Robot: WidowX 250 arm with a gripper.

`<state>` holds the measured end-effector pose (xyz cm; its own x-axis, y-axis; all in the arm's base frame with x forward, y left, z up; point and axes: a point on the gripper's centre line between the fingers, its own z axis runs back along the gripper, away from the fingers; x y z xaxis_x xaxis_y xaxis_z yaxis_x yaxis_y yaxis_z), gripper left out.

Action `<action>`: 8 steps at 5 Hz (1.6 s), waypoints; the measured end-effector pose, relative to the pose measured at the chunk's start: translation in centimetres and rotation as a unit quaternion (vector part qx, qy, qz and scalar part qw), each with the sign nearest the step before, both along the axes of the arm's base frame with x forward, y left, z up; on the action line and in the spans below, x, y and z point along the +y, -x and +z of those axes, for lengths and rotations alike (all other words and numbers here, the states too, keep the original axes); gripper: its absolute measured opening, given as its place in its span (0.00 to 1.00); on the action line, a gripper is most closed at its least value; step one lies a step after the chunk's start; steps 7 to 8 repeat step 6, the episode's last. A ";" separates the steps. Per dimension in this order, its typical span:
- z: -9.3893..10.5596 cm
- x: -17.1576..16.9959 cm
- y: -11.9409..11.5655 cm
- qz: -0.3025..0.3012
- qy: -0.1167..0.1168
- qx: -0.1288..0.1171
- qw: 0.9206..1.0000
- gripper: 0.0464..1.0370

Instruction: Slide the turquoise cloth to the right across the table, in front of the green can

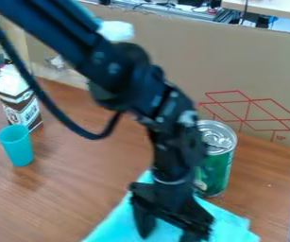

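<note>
The black gripper [168, 231] hangs low over a turquoise cloth [115, 226] at the bottom centre, its two fingers apart. Whether the fingertips touch the cloth, I cannot tell. The arm covers the cloth's upper middle. Just behind and to the right of the gripper stands a green can [219, 166] with a silver top, upright at the cloth's edge and partly hidden by the arm. Off to the left, a turquoise cup [18, 149] stands upright, with a brown and white carton [20, 101] behind it.
The brown wooden table [78, 189] has its right edge near the view's right side. A tall cardboard panel [178, 61] with red line drawings borders the back. A black cable [57, 113] loops below the arm at the upper left.
</note>
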<state>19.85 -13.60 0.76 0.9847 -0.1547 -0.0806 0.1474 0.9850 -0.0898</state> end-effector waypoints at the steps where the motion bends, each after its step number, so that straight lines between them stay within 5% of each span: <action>1: 0.0 -0.8 0.2 0.002 -0.002 0.003 1.000 0.96; 2: 0.3 -0.6 0.5 0.033 -0.011 0.014 0.999 0.96; 3: 1.9 0.8 2.7 0.051 -0.050 0.019 0.997 0.96; 4: 5.7 1.5 2.4 0.044 -0.039 -0.029 0.998 0.96; 5: 8.0 2.1 2.5 0.041 -0.047 -0.045 0.997 0.96; 8: 9.4 3.1 2.8 0.041 -0.051 -0.052 0.996 0.96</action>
